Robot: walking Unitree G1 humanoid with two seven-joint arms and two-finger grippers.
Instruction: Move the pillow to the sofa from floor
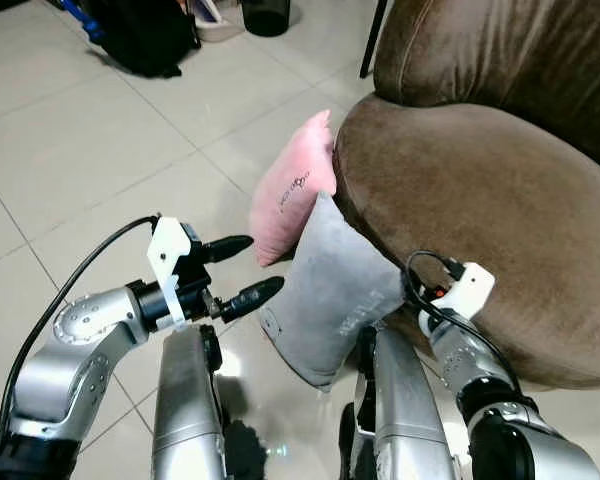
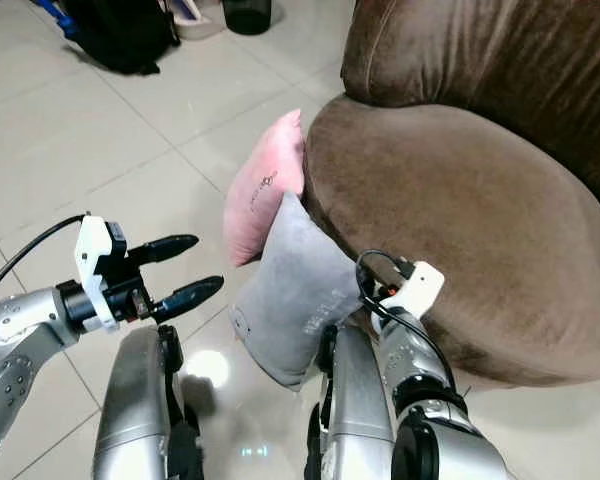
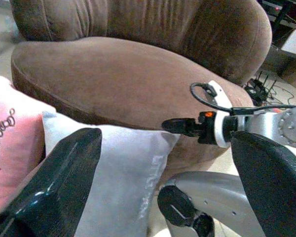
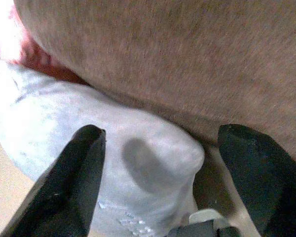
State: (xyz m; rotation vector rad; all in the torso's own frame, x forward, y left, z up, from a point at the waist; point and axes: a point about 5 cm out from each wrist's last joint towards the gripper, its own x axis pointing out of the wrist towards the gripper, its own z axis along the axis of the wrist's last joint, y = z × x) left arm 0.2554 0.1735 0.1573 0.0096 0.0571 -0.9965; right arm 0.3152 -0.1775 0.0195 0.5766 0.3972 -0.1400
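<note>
Spreading its black fingers wide, the right gripper [image 4: 153, 173] brackets the near corner of the soft grey square pillow [image 1: 330, 295] leaning on the brown velvet sofa [image 1: 480, 200]. Left gripper [image 1: 238, 270], also open, waits left. Pinching only that corner risks slippage, or dragging the pink cushion [image 1: 295, 190] behind.

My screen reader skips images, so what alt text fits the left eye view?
A grey pillow stands on the tiled floor leaning against a brown sofa, a pink pillow behind it. The left pincer, open, hovers beside the grey pillow; the right arm reaches its other side.
</note>
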